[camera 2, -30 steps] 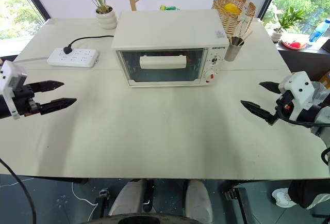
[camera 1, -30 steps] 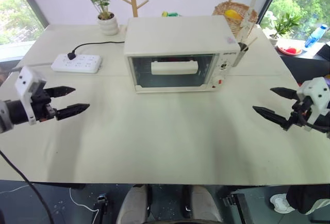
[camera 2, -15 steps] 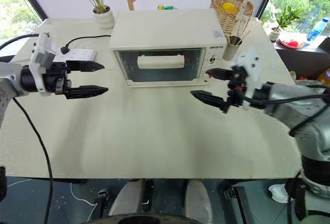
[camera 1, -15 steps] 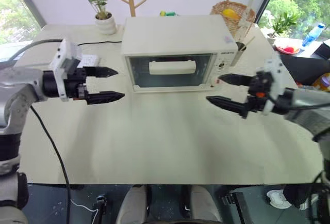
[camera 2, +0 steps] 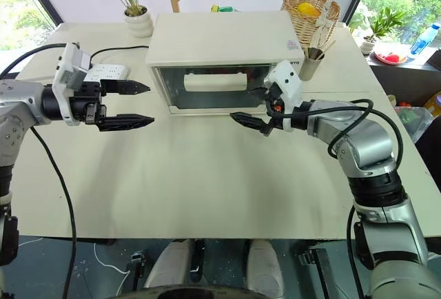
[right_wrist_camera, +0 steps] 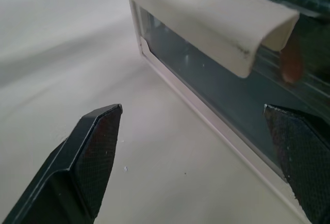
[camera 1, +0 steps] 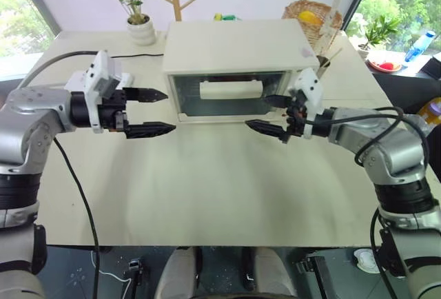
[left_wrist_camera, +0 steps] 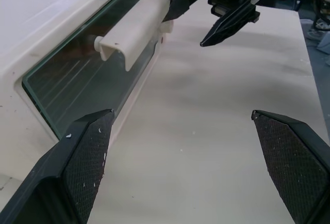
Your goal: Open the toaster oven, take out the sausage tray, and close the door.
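While the toaster oven sits at the back centre of the cream worktop with its door closed, both grippers hang in front of it with nothing held. The door's wide cream bar handle lies across the glass pane, untouched. The left gripper points sideways toward the oven's left front corner, its jaws spread wide apart, one black finger above the other, stopping just short of the door frame. The right gripper comes in from the opposite side, also with jaws wide apart: its upper finger reaches over the right end of the glass near the handle's end, its lower finger hangs over the worktop just in front of the door. In the right wrist view the handle sits close ahead between the two fingers, not touching either. Through the glass, rack wires and a reddish shape show, but the sausage tray cannot be made out clearly. Behind the oven stand a potted plant and a wicker basket; a white power strip lies to the left.
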